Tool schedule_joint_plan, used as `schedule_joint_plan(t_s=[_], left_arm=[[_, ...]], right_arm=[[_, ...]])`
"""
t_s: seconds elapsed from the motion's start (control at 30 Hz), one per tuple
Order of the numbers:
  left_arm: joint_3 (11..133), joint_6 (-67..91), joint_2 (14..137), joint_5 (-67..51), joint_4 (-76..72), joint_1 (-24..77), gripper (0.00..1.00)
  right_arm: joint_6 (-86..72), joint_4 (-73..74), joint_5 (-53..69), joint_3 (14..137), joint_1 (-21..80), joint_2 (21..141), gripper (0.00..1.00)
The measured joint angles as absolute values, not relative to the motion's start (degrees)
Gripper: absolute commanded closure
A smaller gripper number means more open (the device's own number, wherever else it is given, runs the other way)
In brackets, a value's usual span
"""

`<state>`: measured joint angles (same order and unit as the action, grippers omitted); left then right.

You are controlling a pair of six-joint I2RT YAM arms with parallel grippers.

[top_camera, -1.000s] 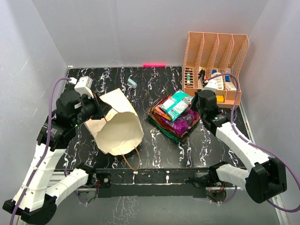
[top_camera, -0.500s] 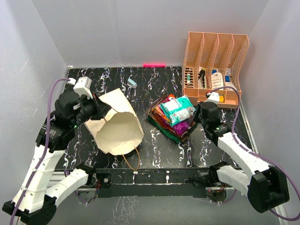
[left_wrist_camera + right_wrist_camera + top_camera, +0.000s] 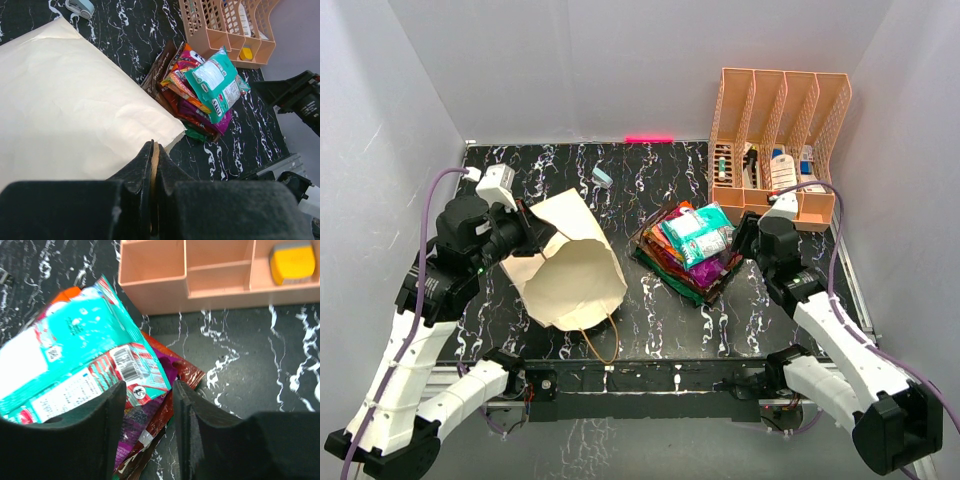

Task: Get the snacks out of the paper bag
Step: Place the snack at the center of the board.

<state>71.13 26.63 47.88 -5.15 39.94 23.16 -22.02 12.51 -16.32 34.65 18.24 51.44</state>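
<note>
The tan paper bag [image 3: 565, 268] lies on its side at the table's left, its mouth toward the near edge. My left gripper [image 3: 528, 232] is shut on one of the bag's cord handles, a thin tan strip between its jaws. The snacks [image 3: 688, 250] lie in a stack right of the bag, a teal packet [image 3: 698, 232] on top, with purple, red-brown and green ones under it [image 3: 197, 107]. My right gripper [image 3: 740, 238] is open and empty just right of the stack, and the teal packet's corner [image 3: 145, 385] shows between its jaws.
An orange divided rack [image 3: 780, 150] with small bottles and boxes stands at the back right, close behind my right arm. A small light-blue block [image 3: 602, 177] lies behind the bag. A brown cord handle [image 3: 600, 345] trails from the bag's mouth toward the near edge.
My right gripper has let go of the teal packet, which now lies on top of the stack, and has drawn back a little to the right. The left arm and bag have not moved.
</note>
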Motion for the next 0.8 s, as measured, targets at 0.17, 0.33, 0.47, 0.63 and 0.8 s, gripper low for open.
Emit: schedule_joint_plan(t_s=[0.17,0.33,0.47,0.63,0.8], left_arm=[[71.2,26.6,48.3,-5.2,39.9,23.2,1.0],[71.2,26.5,48.5,-5.2,39.9,23.2,1.0],[71.2,26.5,48.7,-5.3,39.8,23.2,1.0],[71.2,26.5,48.7,-5.3,39.6,23.2,1.0],[71.2,26.4,48.6,-5.3,39.6,23.2,1.0]], right_arm=[[-15.3,13.1,-8.6,37.9,18.2,47.9,0.42],[-10.2,10.5,9.6,38.1,19.4,47.2,0.42],[-6.0,5.6,17.0,38.1,31.1,47.2,0.41],[2.4,-1.5,14.6,39.8,57.8,52.5,0.39],[16.1,-6.6,8.1,43.1,73.3,66.4,0.36]])
